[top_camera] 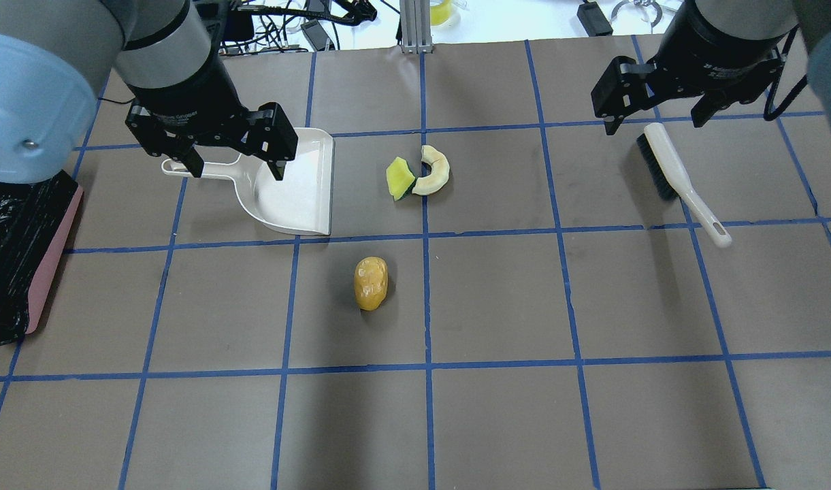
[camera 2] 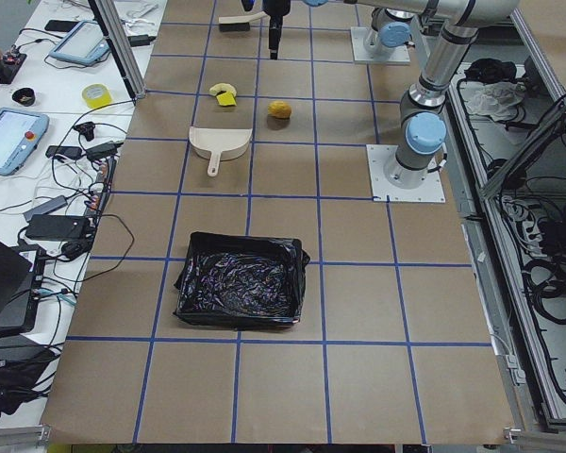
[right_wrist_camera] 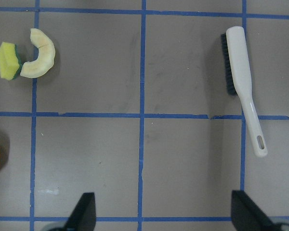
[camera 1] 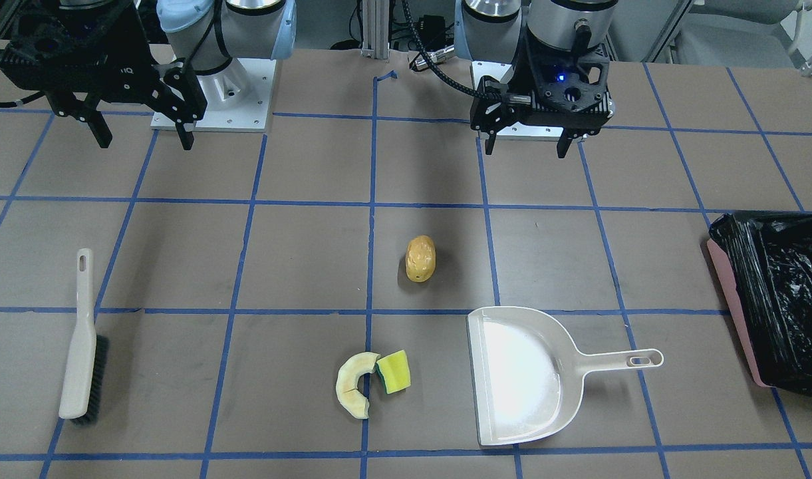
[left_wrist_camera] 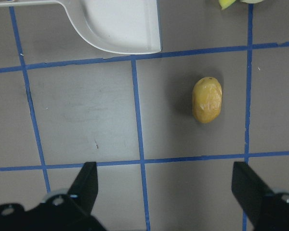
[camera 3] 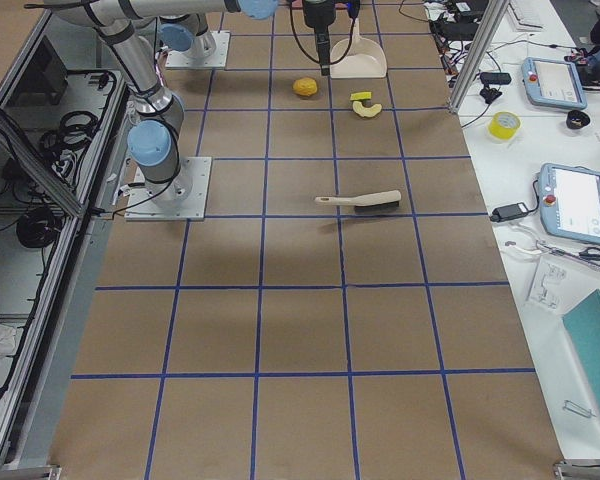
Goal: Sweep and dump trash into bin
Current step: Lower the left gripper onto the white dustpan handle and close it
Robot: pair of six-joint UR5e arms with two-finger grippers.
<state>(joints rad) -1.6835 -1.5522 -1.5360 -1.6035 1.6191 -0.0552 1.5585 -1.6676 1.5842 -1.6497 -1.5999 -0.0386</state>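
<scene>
The tan-yellow potato-shaped lump (camera 1: 420, 258) (top_camera: 371, 282) (left_wrist_camera: 207, 99) lies mid-table. The pale crescent slice (camera 1: 354, 386) (top_camera: 434, 171) (right_wrist_camera: 38, 55) touches the yellow sponge wedge (camera 1: 394, 371) (top_camera: 399, 178) (right_wrist_camera: 8, 61). The pink bin with its black bag (camera 1: 785, 293) (top_camera: 13, 238) (camera 2: 241, 283) stands at the robot's far left. My left gripper (camera 1: 525, 150) (top_camera: 238, 170) (left_wrist_camera: 164, 192) is open and empty, high above the table. My right gripper (camera 1: 145, 141) (top_camera: 653, 126) (right_wrist_camera: 166, 211) is open and empty, also high.
A beige dustpan (camera 1: 525, 376) (top_camera: 296, 187) (left_wrist_camera: 120, 24) lies between the sponge and the bin, its mouth toward the trash. A white hand brush (camera 1: 80, 346) (top_camera: 680, 180) (right_wrist_camera: 243, 82) lies flat on the robot's right side. Blue tape lines grid the brown tabletop.
</scene>
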